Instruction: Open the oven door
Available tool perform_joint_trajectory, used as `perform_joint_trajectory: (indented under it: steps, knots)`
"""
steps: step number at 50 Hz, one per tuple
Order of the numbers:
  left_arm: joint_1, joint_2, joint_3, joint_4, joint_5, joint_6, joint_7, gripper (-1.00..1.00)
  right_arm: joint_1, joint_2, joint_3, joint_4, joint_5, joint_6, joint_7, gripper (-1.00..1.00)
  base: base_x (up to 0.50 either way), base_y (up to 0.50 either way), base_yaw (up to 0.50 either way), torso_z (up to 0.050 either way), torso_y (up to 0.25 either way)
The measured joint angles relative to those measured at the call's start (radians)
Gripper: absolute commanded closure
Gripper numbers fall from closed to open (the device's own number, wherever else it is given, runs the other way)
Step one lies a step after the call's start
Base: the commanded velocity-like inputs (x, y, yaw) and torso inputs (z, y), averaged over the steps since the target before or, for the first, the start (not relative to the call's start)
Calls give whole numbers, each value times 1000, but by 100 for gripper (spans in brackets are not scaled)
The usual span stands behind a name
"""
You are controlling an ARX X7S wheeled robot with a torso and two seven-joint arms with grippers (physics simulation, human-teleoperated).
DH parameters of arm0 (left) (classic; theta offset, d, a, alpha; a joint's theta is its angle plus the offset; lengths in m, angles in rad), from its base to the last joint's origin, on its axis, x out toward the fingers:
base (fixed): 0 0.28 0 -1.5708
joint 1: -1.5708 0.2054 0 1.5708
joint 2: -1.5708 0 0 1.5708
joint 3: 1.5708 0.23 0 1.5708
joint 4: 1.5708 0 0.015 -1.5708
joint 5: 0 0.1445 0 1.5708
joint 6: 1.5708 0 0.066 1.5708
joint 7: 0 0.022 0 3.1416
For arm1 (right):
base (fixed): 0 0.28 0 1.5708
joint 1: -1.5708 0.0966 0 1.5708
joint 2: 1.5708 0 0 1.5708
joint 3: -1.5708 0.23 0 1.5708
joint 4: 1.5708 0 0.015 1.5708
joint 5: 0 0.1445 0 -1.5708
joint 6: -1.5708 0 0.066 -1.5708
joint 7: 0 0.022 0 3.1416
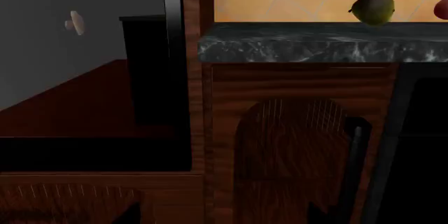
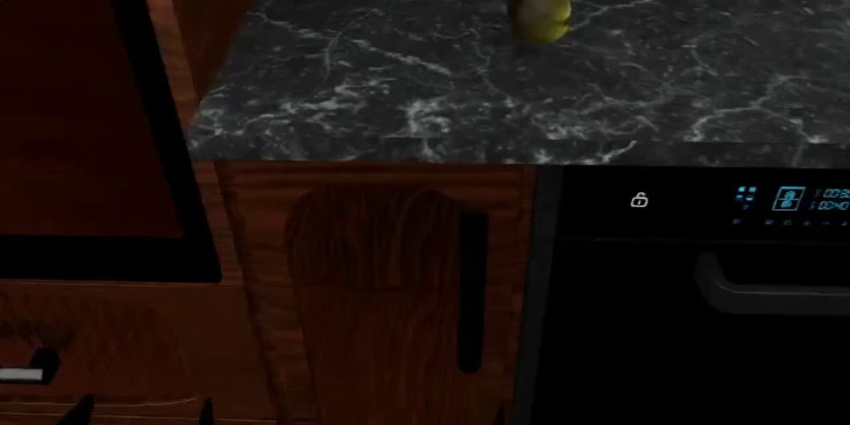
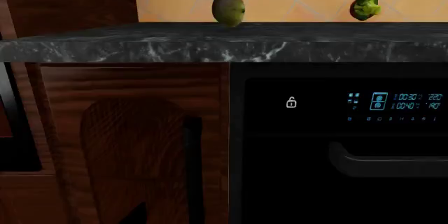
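Oven door [image 2: 80, 97] sits at your nine-to-ten o'clock in the head view. It is the black-framed panel with red-brown reflections in the glass, cut off by the left edge. Its right frame edge slants down to the right, and its bottom frame runs level. Only the end of the dark bar handle shows, at the top left corner of the head view, so I cannot say where to grab.

The left wrist camera faces that same door [image 1: 84, 103] close up, with the glass filling the frame's left half. The right wrist camera catches only a dark sliver of it. My read is that the left arm is the nearer one and this is its job.

Only dark fingertips show at the bottom of the pictures, so I cannot tell you whether either gripper is wide or narrow.

Watch the decoys. Dead centre, just beside the oven frame, is the wooden cabinet door [image 2: 378, 286] with its black vertical handle [image 2: 471, 291]. At four o'clock is the black appliance front [image 2: 691, 345] with its blue display [image 2: 790, 198] and grey handle [image 2: 777, 291]. Neither is yours.

There are no containers here. At twelve o'clock a green-yellow fruit [image 2: 539, 10] sits loose on the marble tabletop [image 2: 398, 87], and the right wrist view adds a broccoli floret [image 3: 365, 4] to its right. Both are well apart from the oven.

Swing toward nine o'clock and find the rest of that handle first.
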Motion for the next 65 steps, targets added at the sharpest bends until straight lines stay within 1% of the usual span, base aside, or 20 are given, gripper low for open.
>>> perform_joint_trajectory:
  steps: [17, 39, 49, 65]
  knots:
    - [6, -35, 46, 49, -41, -41, -25, -100, 9, 32, -41, 17, 35, -2, 43, -100, 0, 0, 0, 0, 0]
    - [7, -71, 96, 71, -96, -59, -49, -100, 6, 67, -81, 19, 77, -5, 90, -100, 0, 487, 0, 0, 0]
    - [7, -86, 107, 70, -115, -55, -58, -100, 3, 76, -93, 10, 102, 2, 103, -100, 0, 23, 0, 0, 0]
    - [6, -102, 129, 77, -149, -61, -69, -100, 0, 94, -108, 2, 127, 8, 127, -100, 398, 0, 0, 0, 0]
